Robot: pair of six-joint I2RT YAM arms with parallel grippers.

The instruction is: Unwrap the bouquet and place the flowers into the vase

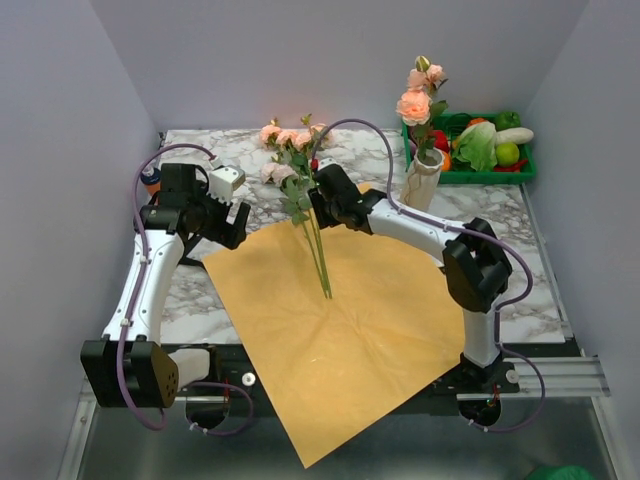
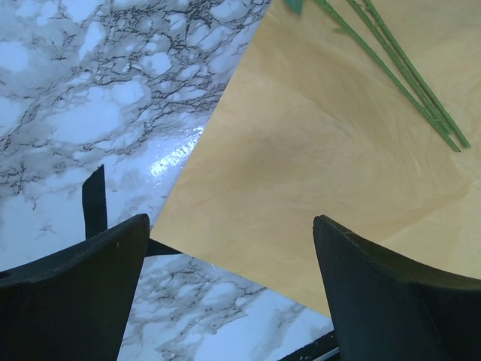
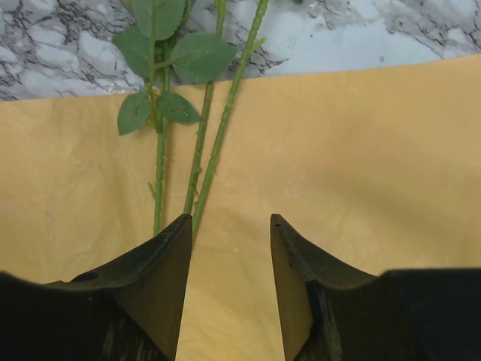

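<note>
Where the marble table (image 1: 530,290) met its near edge, one corner of the unfolded orange paper (image 1: 340,340) hung over, and the rest of the sheet lay flat on the surface. Above the sheet's left border, the left gripper (image 2: 229,226) hovered with its jaws spread wide and nothing between them; a black ribbon (image 2: 93,199) lay on the marble just beside that border. Farther in, the right gripper (image 3: 229,219) stood over the paper with its jaws partly apart and empty, just beside the green stems (image 1: 321,255) of the loose roses (image 1: 288,135). Those stems ran across the paper, and the peach blooms rested beyond it on the marble. At the far right, the cream vase (image 1: 421,185) stood upright, already containing several roses (image 1: 414,105). A green crate (image 1: 490,177) of vegetables sat just beside it.
</note>
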